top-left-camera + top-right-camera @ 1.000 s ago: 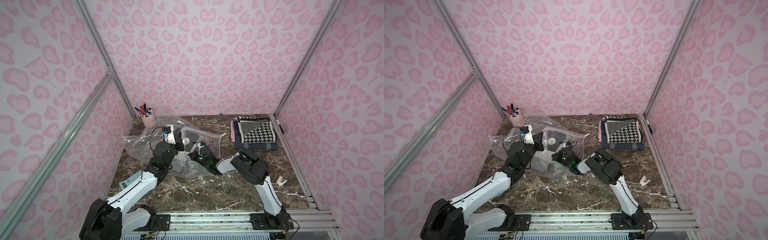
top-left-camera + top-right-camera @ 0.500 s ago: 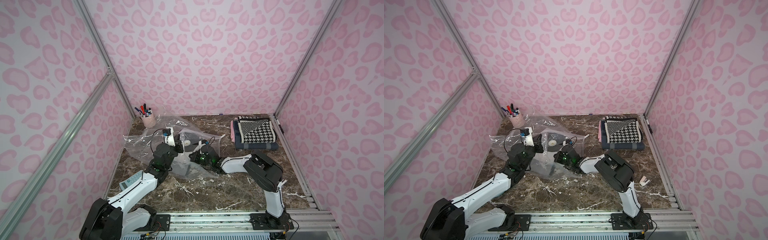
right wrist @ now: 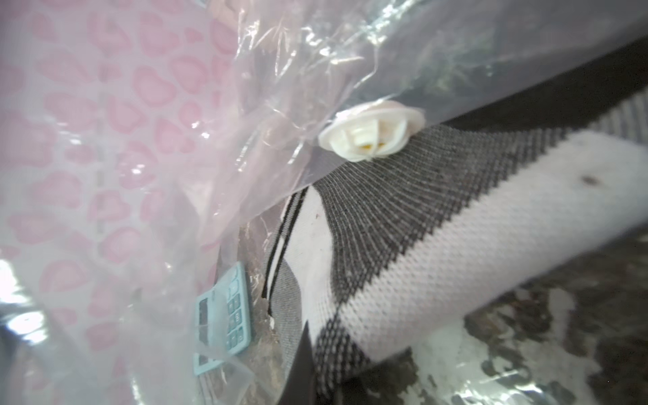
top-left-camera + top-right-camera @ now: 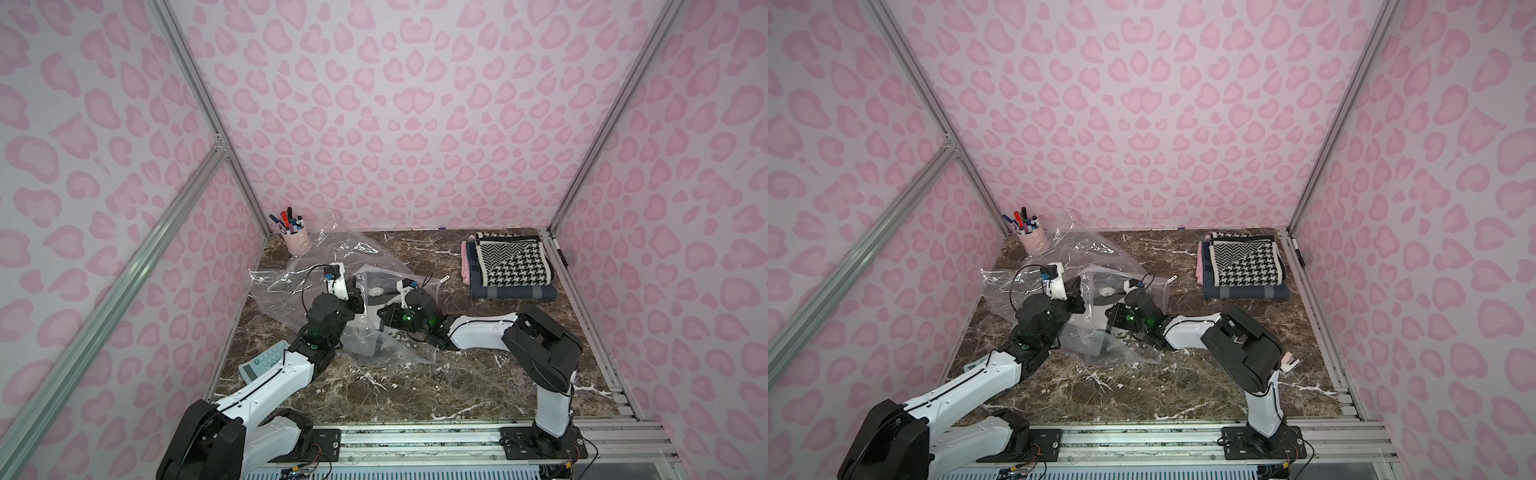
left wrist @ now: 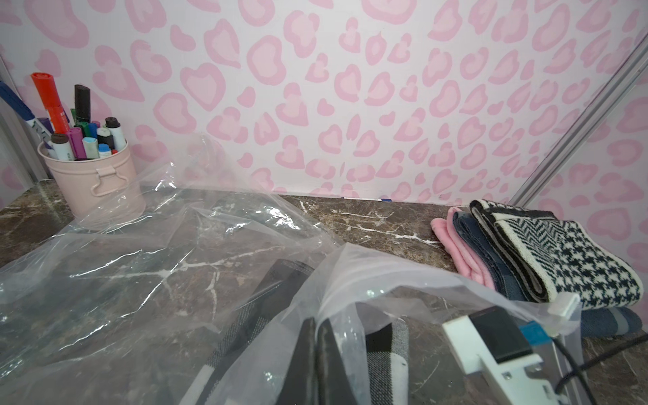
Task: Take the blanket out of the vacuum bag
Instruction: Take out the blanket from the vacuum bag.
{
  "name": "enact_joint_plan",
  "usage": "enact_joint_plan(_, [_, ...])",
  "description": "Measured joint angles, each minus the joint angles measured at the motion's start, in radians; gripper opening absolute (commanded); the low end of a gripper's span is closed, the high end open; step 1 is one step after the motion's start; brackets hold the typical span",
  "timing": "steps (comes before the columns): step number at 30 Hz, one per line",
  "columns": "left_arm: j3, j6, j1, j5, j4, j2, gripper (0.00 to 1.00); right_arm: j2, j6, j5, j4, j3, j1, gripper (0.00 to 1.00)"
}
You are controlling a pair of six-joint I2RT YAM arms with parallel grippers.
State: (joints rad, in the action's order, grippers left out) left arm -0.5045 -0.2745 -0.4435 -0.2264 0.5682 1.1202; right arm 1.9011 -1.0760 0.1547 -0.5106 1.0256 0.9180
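calculator [image 4: 261, 365] partly hidden by left arm [image 4: 276, 382], blanket [image 5: 387, 354] dim through vacuum bag [image 5: 140, 263]

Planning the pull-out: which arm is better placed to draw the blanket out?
Right, probably: the right gripper sits shut at the blanket inside the vacuum bag, while the left gripper pinches its plastic, anchoring it.

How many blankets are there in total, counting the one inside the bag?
4. One striped blanket is inside the bag, mid-table. Three are stacked at the far right corner: pink blanket, navy blanket, houndstooth blanket on top. The stack may hide more.
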Motion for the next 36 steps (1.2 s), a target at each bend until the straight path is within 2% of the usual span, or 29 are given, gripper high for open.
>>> enact_joint_plan(21, [-0.011,0.005,0.0,-0.029,-0.023,0.016,0.04,-0.222,0.067,-0.027,0.151,0.006,0.023,0.0])
enact_joint_plan(36, [-0.018,0.011,0.016,-0.053,-0.038,0.058,0.04,-0.42,0.082,-0.054,0.243,-0.043,-0.015,0.0])
